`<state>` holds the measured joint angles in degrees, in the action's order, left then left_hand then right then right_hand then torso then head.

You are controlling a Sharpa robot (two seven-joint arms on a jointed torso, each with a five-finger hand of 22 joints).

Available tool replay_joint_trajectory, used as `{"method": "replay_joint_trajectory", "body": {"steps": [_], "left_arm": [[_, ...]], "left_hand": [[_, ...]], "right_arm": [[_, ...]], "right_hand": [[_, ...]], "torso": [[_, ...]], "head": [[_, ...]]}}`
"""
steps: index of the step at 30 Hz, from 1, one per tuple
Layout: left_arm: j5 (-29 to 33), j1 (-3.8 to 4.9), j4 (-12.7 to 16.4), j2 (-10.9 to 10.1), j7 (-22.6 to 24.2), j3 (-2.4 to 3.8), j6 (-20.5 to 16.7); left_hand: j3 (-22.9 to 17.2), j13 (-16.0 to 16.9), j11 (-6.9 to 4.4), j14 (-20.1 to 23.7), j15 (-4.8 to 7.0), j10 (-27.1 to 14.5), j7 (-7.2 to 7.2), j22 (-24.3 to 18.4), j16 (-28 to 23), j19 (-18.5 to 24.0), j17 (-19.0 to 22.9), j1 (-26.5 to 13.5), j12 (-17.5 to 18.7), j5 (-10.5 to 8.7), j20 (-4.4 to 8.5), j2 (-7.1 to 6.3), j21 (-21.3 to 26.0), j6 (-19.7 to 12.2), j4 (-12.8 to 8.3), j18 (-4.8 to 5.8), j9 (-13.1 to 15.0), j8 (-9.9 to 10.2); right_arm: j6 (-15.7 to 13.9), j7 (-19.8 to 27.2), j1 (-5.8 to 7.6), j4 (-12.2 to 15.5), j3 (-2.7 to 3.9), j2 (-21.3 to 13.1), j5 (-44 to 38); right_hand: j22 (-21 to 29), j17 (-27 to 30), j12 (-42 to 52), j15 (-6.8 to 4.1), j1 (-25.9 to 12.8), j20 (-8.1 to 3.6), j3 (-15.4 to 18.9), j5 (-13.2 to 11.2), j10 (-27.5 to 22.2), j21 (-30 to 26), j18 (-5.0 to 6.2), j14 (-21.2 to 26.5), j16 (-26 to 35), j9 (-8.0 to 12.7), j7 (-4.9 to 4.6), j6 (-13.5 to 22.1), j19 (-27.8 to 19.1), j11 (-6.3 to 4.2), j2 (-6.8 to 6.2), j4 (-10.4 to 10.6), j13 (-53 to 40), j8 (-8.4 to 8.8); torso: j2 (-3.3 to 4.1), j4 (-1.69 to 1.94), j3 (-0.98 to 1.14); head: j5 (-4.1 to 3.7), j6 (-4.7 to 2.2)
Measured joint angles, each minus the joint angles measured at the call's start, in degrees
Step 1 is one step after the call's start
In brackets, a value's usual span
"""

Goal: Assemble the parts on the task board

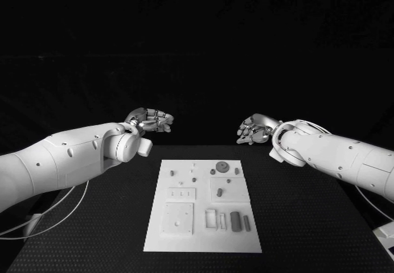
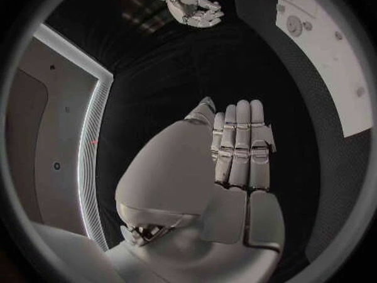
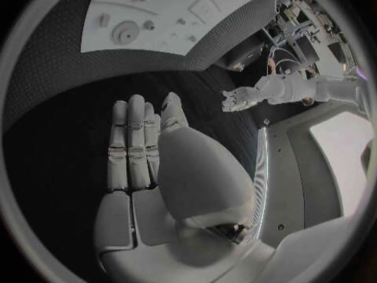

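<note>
The white task board [image 1: 202, 239] lies in the middle of the black table, with several small grey parts on it: a round disc [image 1: 221, 166], small pegs [image 1: 193, 181] and two cylinders lying flat near the front. My left hand [image 1: 150, 120] hangs above the table's far side, just left of centre, beyond the board, empty, fingers apart. My right hand [image 1: 255, 129] hangs just right of centre, also empty. In the left wrist view my left hand [image 2: 239, 146] has its fingers bent, side by side, holding nothing; the board [image 2: 322, 38] lies beyond. My right hand [image 3: 141, 144] is likewise part curled, the board [image 3: 169, 12] ahead.
The black table [image 1: 312, 227] has bare surface on both sides of the board. A cable [image 1: 49, 219] loops under my left arm at the table's left edge. A white object [image 1: 382, 236] sits at the right edge.
</note>
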<state>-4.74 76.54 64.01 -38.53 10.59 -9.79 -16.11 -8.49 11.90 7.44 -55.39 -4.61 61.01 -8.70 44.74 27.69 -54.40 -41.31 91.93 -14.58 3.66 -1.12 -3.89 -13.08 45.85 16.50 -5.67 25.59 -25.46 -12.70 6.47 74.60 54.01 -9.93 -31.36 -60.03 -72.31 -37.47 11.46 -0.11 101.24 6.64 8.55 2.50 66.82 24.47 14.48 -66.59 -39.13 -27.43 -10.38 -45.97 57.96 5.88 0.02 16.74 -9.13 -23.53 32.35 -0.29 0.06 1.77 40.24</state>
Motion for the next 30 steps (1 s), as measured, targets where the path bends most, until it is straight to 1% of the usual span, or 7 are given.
{"method": "replay_joint_trajectory", "body": {"steps": [5,11,13,17,23,27,30], "left_arm": [[-0.2,0.73,2.8,-1.5,0.1,0.07,0.0],[-0.5,1.28,5.7,-2.7,0.1,0.08,0.0],[-0.6,1.50,6.4,-3.1,0.2,0.08,0.0],[-0.7,1.93,7.7,-3.5,0.2,0.09,-0.1],[-0.8,2.38,9.4,-4.2,0.3,0.11,-0.1],[-0.8,2.68,10.3,-4.8,0.4,0.12,-0.2],[-0.8,2.90,11.0,-5.1,0.4,0.12,-0.2]], "left_hand": [[0.2,0.3,-0.46,-0.3,0.11,0.6,0.00,0.0,-0.2,-0.3,-0.2,0.0,0.0,0.00,0.27,0.00,0.0,0.0,-0.2,0.35,0.1,0.1],[0.3,0.3,-0.27,-0.3,0.11,0.7,0.00,0.0,-0.4,-0.3,-0.4,0.0,0.2,0.00,0.28,0.00,0.2,0.0,0.0,0.41,0.2,0.3],[0.3,0.3,-0.27,-0.3,0.11,0.7,0.00,0.0,-0.4,-0.3,-0.4,0.0,0.3,0.00,0.28,0.00,0.2,0.0,0.0,0.42,0.2,0.6],[0.5,0.4,-0.27,-0.3,0.11,0.7,-0.20,0.0,-0.6,-0.5,-0.5,-0.2,0.6,0.00,0.49,-0.24,0.5,-0.2,0.2,0.76,0.2,0.7],[0.6,0.4,-0.27,-0.3,0.11,0.7,-0.20,0.0,-0.6,-0.5,-0.6,-0.3,0.8,0.00,0.49,-0.30,0.5,-0.2,0.0,0.78,0.2,1.0],[0.6,0.4,-0.27,-0.4,-0.01,0.7,-0.41,0.0,-0.8,-0.7,-0.7,-0.3,0.9,0.01,0.69,-0.30,0.7,-0.4,0.0,0.88,0.2,1.0],[0.6,0.5,-0.27,-0.5,-0.10,0.7,-0.41,0.0,-0.9,-0.7,-0.8,-0.3,1.1,0.01,0.70,-0.30,0.7,-0.4,0.0,0.94,0.2,1.3]], "right_arm": [[0.7,-1.0,-0.95,-0.5,-0.01,1.2,-5.6],[1.1,-2.1,-1.56,-1.1,-0.05,2.5,-10.6],[1.2,-2.4,-1.64,-1.4,-0.03,3.1,-12.0],[1.5,-2.8,-1.76,-1.8,-0.01,4.2,-14.3],[1.6,-3.4,-2.01,-2.5,-0.01,5.6,-16.8],[1.6,-4.1,-2.47,-3.0,0.01,6.5,-18.6],[1.3,-4.6,-2.81,-3.6,0.01,7.1,-20.0]], "right_hand": [[-0.6,-1.4,-0.7,-0.57,-0.1,-1.09,-0.9,0.0,0.9,0.7,-0.28,-1.4,-1.2,0.4,-0.15,0.1,1.7,-0.26,-0.71,0.0,0.0,0.78],[-0.9,-2.0,-1.3,-0.61,-0.3,-1.19,-1.2,0.0,1.1,0.7,-0.32,-1.4,-1.5,0.5,-0.35,0.4,2.2,-0.46,-0.94,0.0,0.1,1.37],[-1.1,-2.3,-2.2,-0.47,-0.7,-1.25,-1.7,0.0,1.0,0.7,-0.35,-1.5,-1.8,0.7,-0.42,0.4,2.2,-0.40,-1.32,0.0,0.3,1.74],[-1.4,-2.8,-3.6,-0.08,-1.1,-1.53,-2.2,0.0,0.2,0.9,-0.64,-1.9,-1.9,1.1,-0.79,0.8,2.9,0.38,-1.70,0.0,0.9,2.53],[-1.8,-3.4,-4.0,-0.17,-1.5,-1.85,-2.9,0.0,0.1,1.2,-0.45,-2.4,-2.4,1.6,-1.17,1.2,3.5,0.47,-2.07,0.0,1.2,3.12],[-2.3,-4.1,-4.0,-0.81,-2.3,-2.10,-3.3,0.0,1.8,1.7,-0.43,-3.2,-3.2,1.8,-1.17,1.2,4.3,-0.30,-2.85,0.0,1.1,3.36],[-2.6,-4.8,-3.8,-1.12,-3.1,-2.57,-3.7,0.0,3.0,2.1,-0.43,-3.8,-3.9,1.9,-1.13,1.2,4.8,-0.72,-3.02,-0.1,0.7,3.35]], "torso": [[0.90,0.21,0.07],[2.13,0.74,0.04],[2.59,0.94,-0.03],[3.53,1.38,-0.18],[4.72,1.90,-0.47],[5.60,2.32,-0.65],[6.21,2.63,-0.76]], "head": [[-0.19,-0.13],[-0.49,-0.62],[-0.62,-0.93],[-0.95,-1.55],[-1.31,-2.15],[-1.65,-2.57],[-1.95,-3.04]]}}
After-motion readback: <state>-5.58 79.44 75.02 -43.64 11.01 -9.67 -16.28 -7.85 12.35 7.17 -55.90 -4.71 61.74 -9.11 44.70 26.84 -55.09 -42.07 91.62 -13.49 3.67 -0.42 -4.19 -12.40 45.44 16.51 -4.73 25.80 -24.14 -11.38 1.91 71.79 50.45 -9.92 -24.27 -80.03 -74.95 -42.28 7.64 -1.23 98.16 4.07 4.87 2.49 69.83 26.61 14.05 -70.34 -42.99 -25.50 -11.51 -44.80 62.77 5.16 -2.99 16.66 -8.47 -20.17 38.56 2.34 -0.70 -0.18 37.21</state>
